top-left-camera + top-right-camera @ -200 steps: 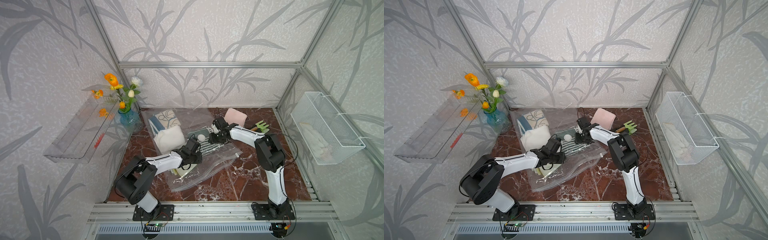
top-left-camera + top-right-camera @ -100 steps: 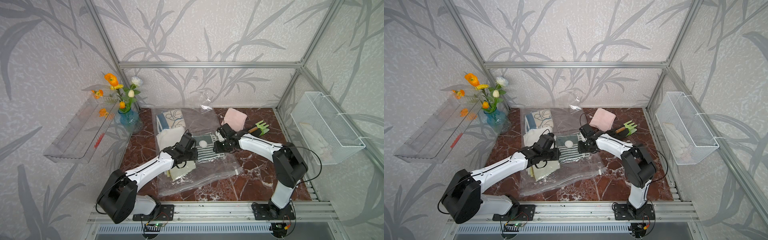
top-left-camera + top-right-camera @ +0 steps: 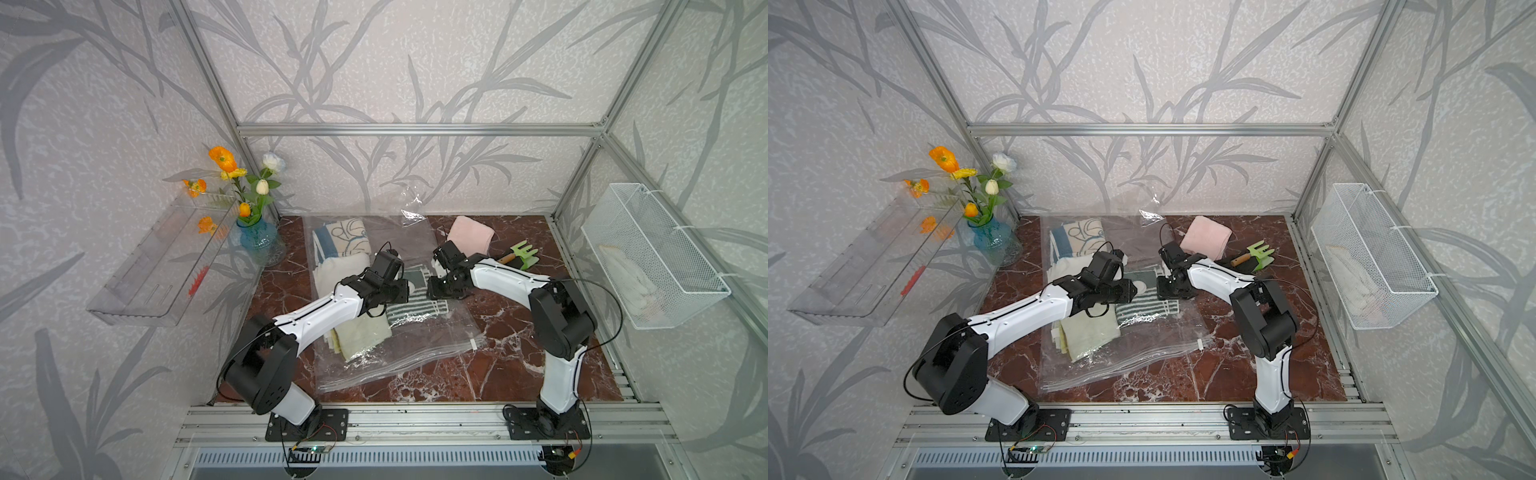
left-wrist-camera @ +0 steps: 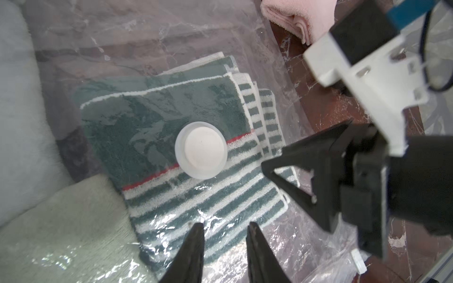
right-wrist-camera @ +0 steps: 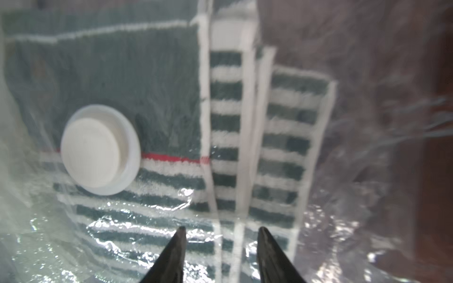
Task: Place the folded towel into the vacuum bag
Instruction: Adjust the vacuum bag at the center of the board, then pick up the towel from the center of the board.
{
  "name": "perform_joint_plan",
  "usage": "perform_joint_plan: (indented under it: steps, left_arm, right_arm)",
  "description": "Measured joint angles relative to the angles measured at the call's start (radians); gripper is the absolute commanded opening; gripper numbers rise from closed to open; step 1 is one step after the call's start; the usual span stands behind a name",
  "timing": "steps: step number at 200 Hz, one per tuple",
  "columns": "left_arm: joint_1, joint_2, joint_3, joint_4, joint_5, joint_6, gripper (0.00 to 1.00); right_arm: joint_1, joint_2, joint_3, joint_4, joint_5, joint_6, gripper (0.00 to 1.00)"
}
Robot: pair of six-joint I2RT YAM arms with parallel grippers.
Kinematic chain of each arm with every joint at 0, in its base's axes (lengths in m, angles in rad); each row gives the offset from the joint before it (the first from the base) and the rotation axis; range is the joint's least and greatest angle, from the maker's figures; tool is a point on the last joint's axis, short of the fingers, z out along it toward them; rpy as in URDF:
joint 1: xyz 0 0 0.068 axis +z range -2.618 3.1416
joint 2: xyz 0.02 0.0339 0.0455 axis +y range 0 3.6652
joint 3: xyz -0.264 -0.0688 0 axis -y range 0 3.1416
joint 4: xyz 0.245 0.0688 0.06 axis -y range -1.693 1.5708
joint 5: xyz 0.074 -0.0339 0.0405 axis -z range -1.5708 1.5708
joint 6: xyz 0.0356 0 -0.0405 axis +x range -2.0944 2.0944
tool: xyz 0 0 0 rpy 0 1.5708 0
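The left pincer point(image 4: 225, 227) has its two black fingers a narrow way apart with nothing between them; it hangs over the striped end of the striped towel point(image 4: 152, 127); whether the tips touch the film I cannot tell. The right pincer point(image 5: 221, 230) also stands apart, above the stepped folded edges of the same towel, and holds nothing that I can see; the two pincers face each other across the towel, close but not touching.

The striped towel, green and white with one red line, lies folded inside the vacuum bag point(image 3: 415, 349), under its clear top film; the white round valve point(image 4: 201, 150) sits on the film right over it. Also in the bag, toward the left edge of the desk point(image 3: 519, 365), lie a pale green towel point(image 3: 361, 336) and a white fluffy towel point(image 3: 340, 266); toward the far edge lies a patterned towel point(image 3: 343, 239).

The bag runs from the far edge almost to the near edge; its zip strip point(image 3: 395, 368) is at the near end, with a white slider point(image 3: 473, 344); at the far end some film stands up crumpled.

The pink towel point(image 3: 471, 235) lies folded outside the bag, near the far edge, just beside the bag's right side; a green rake point(image 3: 523, 253) lies toward the far right corner; a vase of flowers point(image 3: 257, 241) stands in the far left corner; a wire basket point(image 3: 652, 257) hangs on the right wall and a clear shelf point(image 3: 158, 266) on the left wall.
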Motion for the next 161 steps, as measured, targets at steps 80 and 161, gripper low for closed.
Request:
perform_joint_plan:
  steps: [80,161]
  left_arm:
    - [0.0,-0.082,-0.043,-0.039,-0.018,-0.008,0.34]
    - [0.0,-0.091,-0.077,-0.058,-0.027,-0.006,0.34]
  right_arm:
    - [-0.14,0.321,0.734,-0.239,0.408,-0.101,0.71]
    - [-0.121,0.755,1.208,-0.401,0.502,-0.2,0.71]
